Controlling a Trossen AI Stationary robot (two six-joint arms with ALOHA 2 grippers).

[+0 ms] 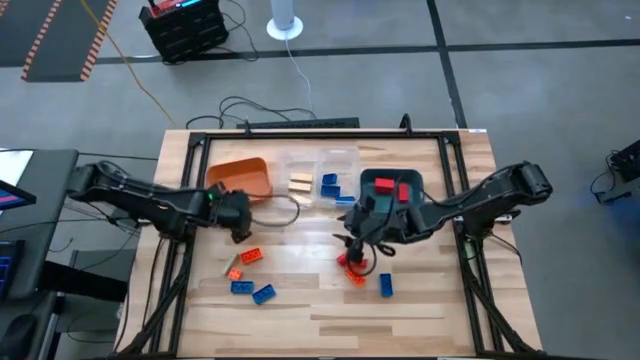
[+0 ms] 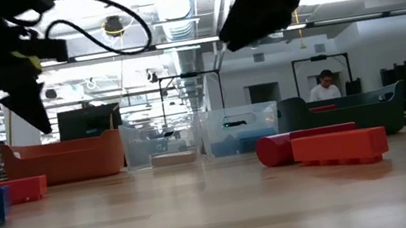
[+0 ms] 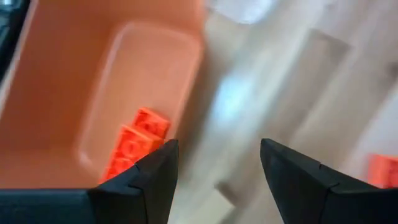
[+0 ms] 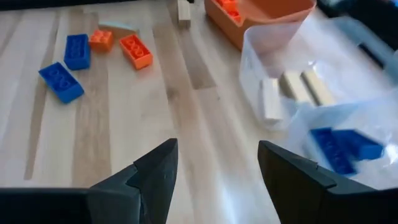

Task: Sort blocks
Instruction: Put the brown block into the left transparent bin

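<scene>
The loose blocks (image 1: 251, 256) are judged light, rigid and slick-sided, best pinched across their two long flat sides rather than over the studs. The left end effector (image 1: 240, 222) is seen with fingers parted and nothing between them, hovering just beside the orange tray (image 1: 240, 176), with orange and blue blocks scattered on the bench (image 1: 330, 310) just beyond it. The right end effector (image 1: 356, 245) is also held parted and empty, directly above red blocks (image 1: 352, 273), with a blue block (image 1: 385, 285) near.
</scene>
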